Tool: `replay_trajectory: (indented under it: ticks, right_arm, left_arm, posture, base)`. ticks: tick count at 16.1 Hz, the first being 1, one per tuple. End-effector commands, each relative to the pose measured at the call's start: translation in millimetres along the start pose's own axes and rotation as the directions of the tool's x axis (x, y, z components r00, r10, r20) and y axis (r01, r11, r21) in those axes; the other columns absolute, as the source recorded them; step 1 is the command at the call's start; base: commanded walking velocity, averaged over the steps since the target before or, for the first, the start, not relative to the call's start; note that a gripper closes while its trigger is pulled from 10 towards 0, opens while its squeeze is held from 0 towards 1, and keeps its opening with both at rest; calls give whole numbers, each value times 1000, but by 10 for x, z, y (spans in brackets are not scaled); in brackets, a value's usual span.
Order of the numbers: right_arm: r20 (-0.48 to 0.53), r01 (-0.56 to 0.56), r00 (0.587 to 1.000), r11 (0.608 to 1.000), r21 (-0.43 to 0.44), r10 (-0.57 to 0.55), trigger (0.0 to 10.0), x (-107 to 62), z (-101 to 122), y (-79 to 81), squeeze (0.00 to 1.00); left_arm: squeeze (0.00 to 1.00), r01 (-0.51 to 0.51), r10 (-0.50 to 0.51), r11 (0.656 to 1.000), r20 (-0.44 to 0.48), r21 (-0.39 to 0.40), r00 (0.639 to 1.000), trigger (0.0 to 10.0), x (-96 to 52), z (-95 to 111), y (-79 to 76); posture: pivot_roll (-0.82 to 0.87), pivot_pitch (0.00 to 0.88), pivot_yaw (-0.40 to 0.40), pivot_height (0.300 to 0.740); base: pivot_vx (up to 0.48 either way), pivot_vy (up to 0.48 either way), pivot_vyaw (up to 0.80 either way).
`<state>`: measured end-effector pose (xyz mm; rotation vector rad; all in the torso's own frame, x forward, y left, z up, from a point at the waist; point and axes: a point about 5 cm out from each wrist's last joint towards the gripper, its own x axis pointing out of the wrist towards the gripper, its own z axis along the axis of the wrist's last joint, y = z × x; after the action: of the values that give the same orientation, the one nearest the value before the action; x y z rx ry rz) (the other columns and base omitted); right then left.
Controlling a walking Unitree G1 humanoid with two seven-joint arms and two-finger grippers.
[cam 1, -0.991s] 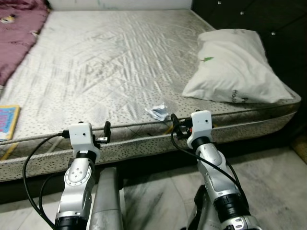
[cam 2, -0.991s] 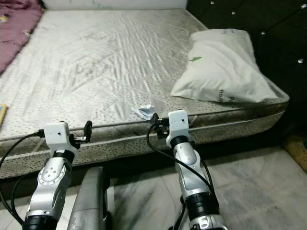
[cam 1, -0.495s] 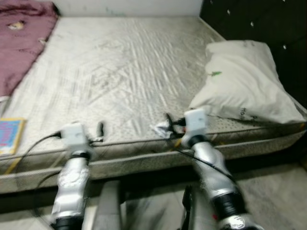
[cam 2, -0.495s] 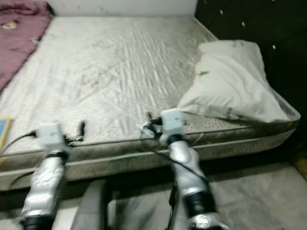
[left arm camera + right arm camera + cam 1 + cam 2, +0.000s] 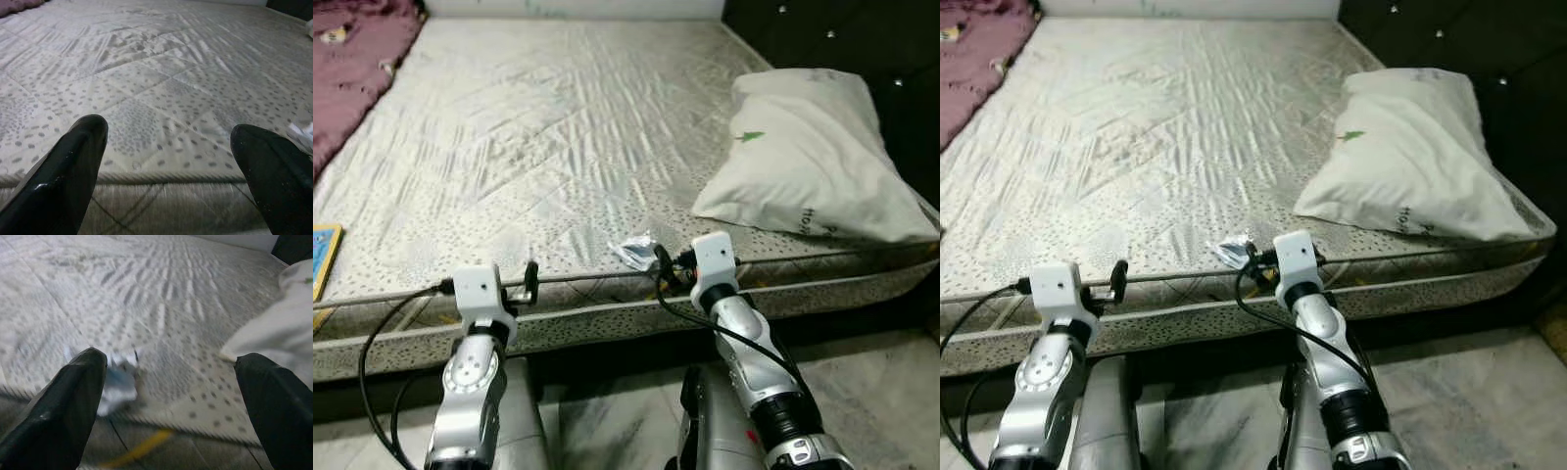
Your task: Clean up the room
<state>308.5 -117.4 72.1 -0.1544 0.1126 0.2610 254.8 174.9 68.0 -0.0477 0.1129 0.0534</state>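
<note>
A: Why are both arms raised at the bed (image 5: 607, 117) edge?

B: Probably to reach it. The left tool (image 5: 530, 278), fingers spread with nothing between them, faces bare mattress.

A: And the wrapper?

B: The crumpled wrapper (image 5: 634, 252) lies just ahead of the right tool (image 5: 663, 270), toward its left finger. That tool also gapes wide, holding nothing; the pillow (image 5: 813, 157) sits farther right.

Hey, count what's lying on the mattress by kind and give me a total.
White pillow: 1
Crumpled white-and-blue wrapper: 1
Maroon blanket: 1
Colourful flat book: 1
Total: 4
</note>
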Motion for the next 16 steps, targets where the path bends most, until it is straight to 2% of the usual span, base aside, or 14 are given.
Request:
replay_trajectory:
  ticks: [1,3,5,9,13,16]
  right_arm:
    - [3,-4,1000,1000,4,4,10000,30,33,-42,0]
    - [5,-4,1000,1000,22,4,10000,40,35,-58,0]
    - [-12,0,1000,1000,14,0,10000,65,-26,-77,0]
    - [36,-52,998,998,-27,53,10000,261,166,-42,0]
    - [74,-71,994,995,-67,76,10000,397,301,5,0]
    - [74,-112,990,989,-100,119,10000,484,368,88,0]
  left_arm:
    - [0,9,-9,1000,12,19,1000,10000,-33,64,-4]
    - [0,6,-6,1000,1,21,1000,10000,-98,63,22]
    - [0,0,0,999,-18,33,1000,10000,-223,64,59]
    - [0,-54,57,996,-38,76,998,10000,-482,142,243]
    - [0,-60,66,994,-68,88,995,10000,-686,168,260]
    - [0,-58,66,994,-85,94,994,10000,-771,201,264]
  posture:
    - [141,0,-44,504]
    - [160,0,-38,495]
    - [202,0,-34,481]
    - [269,68,-38,481]
    - [310,109,-36,481]
    - [342,121,-32,481]
  base:
    - [0,0,0]
    - [0,0,244]
    - [0,0,0]
    - [0,0,0]
    - [0,0,0]
    - [0,0,0]
